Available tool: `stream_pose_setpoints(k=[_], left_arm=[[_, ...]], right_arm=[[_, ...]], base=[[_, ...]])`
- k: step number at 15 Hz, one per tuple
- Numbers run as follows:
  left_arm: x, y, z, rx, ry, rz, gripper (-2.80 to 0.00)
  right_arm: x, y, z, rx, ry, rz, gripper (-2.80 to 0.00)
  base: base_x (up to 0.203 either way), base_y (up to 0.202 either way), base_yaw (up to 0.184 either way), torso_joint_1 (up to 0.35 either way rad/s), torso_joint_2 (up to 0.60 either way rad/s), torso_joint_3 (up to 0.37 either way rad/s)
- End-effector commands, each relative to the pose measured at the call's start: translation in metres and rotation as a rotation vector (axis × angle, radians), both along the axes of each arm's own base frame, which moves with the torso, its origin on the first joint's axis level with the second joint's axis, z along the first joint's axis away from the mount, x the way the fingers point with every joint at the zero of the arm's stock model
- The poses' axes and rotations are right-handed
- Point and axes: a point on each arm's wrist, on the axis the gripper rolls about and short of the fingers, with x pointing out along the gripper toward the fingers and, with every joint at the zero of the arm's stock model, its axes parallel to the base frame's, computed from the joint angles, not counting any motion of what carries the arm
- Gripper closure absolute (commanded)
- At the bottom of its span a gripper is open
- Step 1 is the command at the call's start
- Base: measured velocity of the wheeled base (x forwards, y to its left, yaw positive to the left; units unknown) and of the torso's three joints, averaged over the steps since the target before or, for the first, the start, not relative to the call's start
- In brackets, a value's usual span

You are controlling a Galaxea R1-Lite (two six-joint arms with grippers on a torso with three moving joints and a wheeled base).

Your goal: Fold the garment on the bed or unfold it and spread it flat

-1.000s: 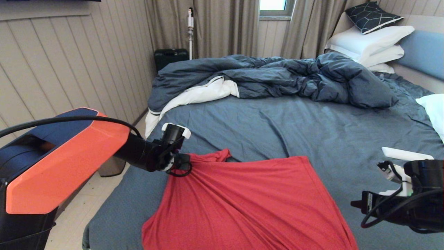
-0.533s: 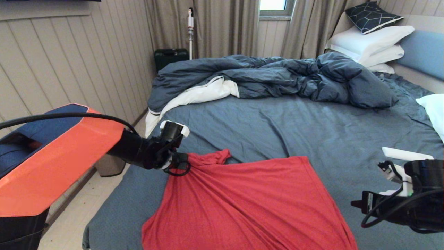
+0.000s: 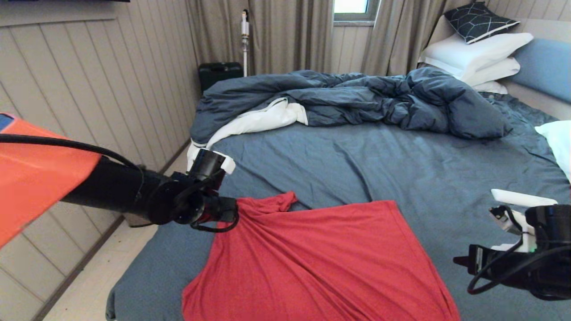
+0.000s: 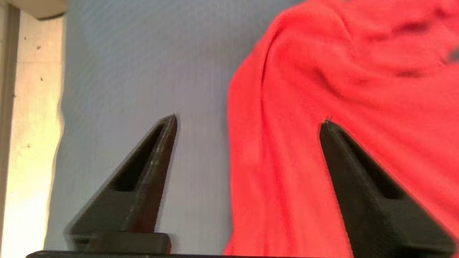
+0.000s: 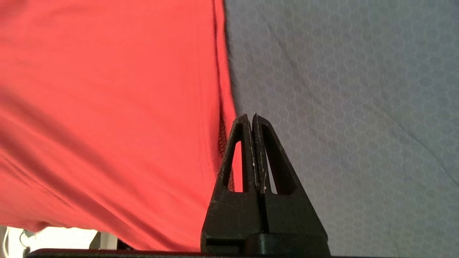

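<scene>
The red garment (image 3: 321, 263) lies spread on the near part of the bed (image 3: 379, 165), with one corner bunched toward the far left. My left gripper (image 3: 229, 211) is at that bunched corner. In the left wrist view it (image 4: 249, 120) stands open, one finger over the blue-grey sheet (image 4: 143, 71) and the other over the red cloth (image 4: 340, 71), gripping nothing. My right arm (image 3: 526, 254) hovers at the near right. Its gripper (image 5: 251, 116) is shut and empty, just beside the garment's hem (image 5: 220, 89).
A rumpled dark blue duvet (image 3: 348, 98) lies across the far half of the bed. White pillows (image 3: 477, 53) are stacked at the far right, with another (image 3: 555, 138) at the right edge. A narrow floor strip (image 3: 89, 285) and a panelled wall run along the left.
My left gripper has opened and let go of the garment's bunched corner, and the left arm has drawn back to the left. The garment and the right arm have stayed put.
</scene>
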Motion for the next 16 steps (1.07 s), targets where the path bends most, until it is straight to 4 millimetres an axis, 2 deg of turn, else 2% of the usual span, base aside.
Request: stream_pose_setpoints(k=[1, 3, 5, 7, 8, 10, 12, 14, 16], left_arm=[[-0.03, 0.016, 0.031, -0.034, -0.054, 0.003, 0.0], [-0.075, 0.042, 0.058, -0.072, -0.112, 0.007, 0.0], [-0.13, 0.078, 0.085, -0.126, -0.213, 0.024, 0.0], [-0.188, 0.118, 0.096, -0.163, -0.306, 0.068, 0.0], [-0.214, 0.136, 0.093, -0.164, -0.327, 0.105, 0.0], [-0.268, 0.166, 0.074, -0.145, -0.352, 0.201, 0.0], [-0.307, 0.182, 0.04, -0.115, -0.364, 0.297, 0.0], [-0.331, 0.192, 0.001, -0.044, -0.35, 0.425, 0.0], [-0.344, 0.197, -0.034, 0.007, -0.342, 0.507, 0.0]], right_arm=[[-0.008, 0.002, 0.009, -0.009, -0.041, 0.004, 0.0], [-0.025, 0.007, 0.028, -0.031, -0.133, 0.011, 0.0], [-0.053, 0.014, 0.052, -0.055, -0.238, 0.018, 0.0], [-0.093, 0.024, 0.066, -0.062, -0.266, 0.025, 0.0], [-0.114, 0.029, 0.068, -0.063, -0.266, 0.028, 0.0], [-0.155, 0.038, 0.064, -0.072, -0.259, 0.031, 0.0], [-0.189, 0.045, 0.05, -0.097, -0.246, 0.025, 0.0], [-0.215, 0.05, 0.024, -0.14, -0.242, 0.02, 0.0], [-0.231, 0.053, -0.008, -0.169, -0.245, 0.029, 0.0]], base=[[0.0, 0.0, 0.0, 0.0, 0.0, 0.0], [0.0, 0.0, 0.0, 0.0, 0.0, 0.0], [0.0, 0.0, 0.0, 0.0, 0.0, 0.0], [0.0, 0.0, 0.0, 0.0, 0.0, 0.0], [0.0, 0.0, 0.0, 0.0, 0.0, 0.0], [0.0, 0.0, 0.0, 0.0, 0.0, 0.0], [0.0, 0.0, 0.0, 0.0, 0.0, 0.0], [0.0, 0.0, 0.0, 0.0, 0.0, 0.0], [0.0, 0.0, 0.0, 0.0, 0.0, 0.0]])
